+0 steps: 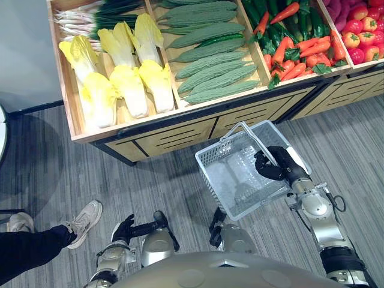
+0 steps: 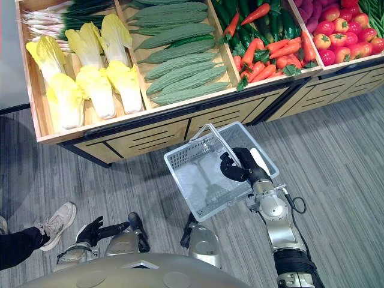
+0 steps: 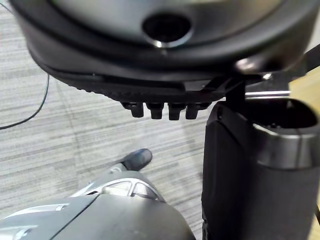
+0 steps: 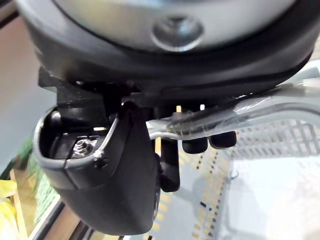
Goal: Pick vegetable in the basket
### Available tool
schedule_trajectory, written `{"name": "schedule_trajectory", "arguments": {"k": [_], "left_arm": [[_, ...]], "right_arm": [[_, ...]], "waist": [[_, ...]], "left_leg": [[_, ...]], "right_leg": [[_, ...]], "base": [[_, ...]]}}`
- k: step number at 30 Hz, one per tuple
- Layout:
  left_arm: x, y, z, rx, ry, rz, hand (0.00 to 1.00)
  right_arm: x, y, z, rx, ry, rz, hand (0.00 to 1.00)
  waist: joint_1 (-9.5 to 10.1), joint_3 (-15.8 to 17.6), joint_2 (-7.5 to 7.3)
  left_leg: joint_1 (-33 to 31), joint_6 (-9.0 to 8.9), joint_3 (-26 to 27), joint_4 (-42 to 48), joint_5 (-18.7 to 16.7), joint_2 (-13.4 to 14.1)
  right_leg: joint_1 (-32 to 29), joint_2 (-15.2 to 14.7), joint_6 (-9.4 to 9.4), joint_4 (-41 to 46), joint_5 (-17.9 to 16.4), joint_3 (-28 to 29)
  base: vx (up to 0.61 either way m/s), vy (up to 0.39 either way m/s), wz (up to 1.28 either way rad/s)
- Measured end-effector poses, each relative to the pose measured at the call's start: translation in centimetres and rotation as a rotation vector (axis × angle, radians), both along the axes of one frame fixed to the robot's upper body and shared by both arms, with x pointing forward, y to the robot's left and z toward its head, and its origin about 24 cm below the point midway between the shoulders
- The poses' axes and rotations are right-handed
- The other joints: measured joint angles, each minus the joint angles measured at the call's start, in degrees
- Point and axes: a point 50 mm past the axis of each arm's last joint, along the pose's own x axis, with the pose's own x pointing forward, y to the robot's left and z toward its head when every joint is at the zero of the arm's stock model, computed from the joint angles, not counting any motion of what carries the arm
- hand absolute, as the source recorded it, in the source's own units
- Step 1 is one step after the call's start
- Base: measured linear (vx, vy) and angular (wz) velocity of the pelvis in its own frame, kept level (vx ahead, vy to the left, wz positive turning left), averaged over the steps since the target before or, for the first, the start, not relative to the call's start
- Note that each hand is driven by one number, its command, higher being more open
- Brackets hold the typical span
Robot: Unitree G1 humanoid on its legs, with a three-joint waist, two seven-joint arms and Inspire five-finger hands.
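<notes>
Gripping hand: right hand [image 1: 271, 165], fingers [image 4: 222, 140] curled round the handle [image 1: 255, 135] of the basket [image 1: 210, 178]; the right wrist view shows the handle bar passing under those fingers
Basket: grey mesh, hanging tilted from the right hand above the floor [image 1: 60, 174], just in front of the stand [image 1: 174, 137] and lower than its rim
Handle: raised above the basket's rim, with the right hand on its upper part
Left hand: [image 1: 123, 231] low beside the robot, well apart from the basket; fingers [image 3: 160, 110] side by side and relaxed, holding nothing
Vegetables: all lie in the stand's compartments, apart from the basket
Compartment at robot's left: pale yellow cabbages [image 1: 129, 90], with scallions [image 1: 78, 18] behind them
Second compartment: bumpy green gourds [image 1: 210, 60], laid side by side in a row from front to back
Third compartment: carrots [image 1: 300, 54] in front, dark cucumbers [image 1: 288, 21] behind
Compartment at robot's right: tomatoes [image 1: 360, 36]
Stand: wooden, slatted panels on its front, top sloping toward the robot
Person: a pale shoe [image 1: 84, 222] and a dark trouser leg on the floor at the robot's left, well apart from the basket
</notes>
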Motion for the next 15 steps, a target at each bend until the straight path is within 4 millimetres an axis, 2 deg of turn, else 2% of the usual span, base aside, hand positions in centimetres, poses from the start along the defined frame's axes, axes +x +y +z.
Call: {"name": "schedule_trajectory", "arguments": {"k": [2,3,9,15], "left_arm": [[0.0,0.0,0.0,0.001,-0.001,0.0,1.0],[0.0,0.3,0.1,0.008,-0.001,0.0,1.0],[0.0,0.3,0.1,0.008,0.0,0.001,1.0],[-0.6,0.7,0.0,0.013,0.011,0.031,1.0]], "right_arm": [[-0.1,-0.1,-0.2,0.0,0.007,-0.003,0.0],[-0.2,0.2,-0.7,0.004,0.038,0.022,0.0],[-0.2,0.2,-0.8,0.004,0.044,0.019,0.0],[-1.2,-1.0,-3.2,0.006,0.157,-0.038,0.0]], "waist": [[0.0,-0.1,-0.13],[-0.72,-1.5,-0.72],[-0.66,-1.7,-1.25],[0.47,-2.6,-1.7]], "left_leg": [[0.1,0.0,0.2,0.0,0.0,-0.1],[1.1,0.3,0.1,-1.8,0.3,-1.8],[1.1,0.34,0.0,-1.8,0.3,-1.9],[2.6,0.25,-2.7,-1.7,-0.2,-2.2]], "right_leg": [[0.0,0.2,0.02,-0.3,0.3,0.3],[0.4,-0.5,0.49,-1.5,1.5,1.1],[0.4,-0.6,0.54,-1.5,1.5,1.1],[2.8,-0.3,1.07,-3.4,2.2,1.1]], "base": [[-0.01,-0.002,-0.1],[0.0,0.0,0.0],[0.0,0.0,0.0],[0.0,0.0,0.02]]}}
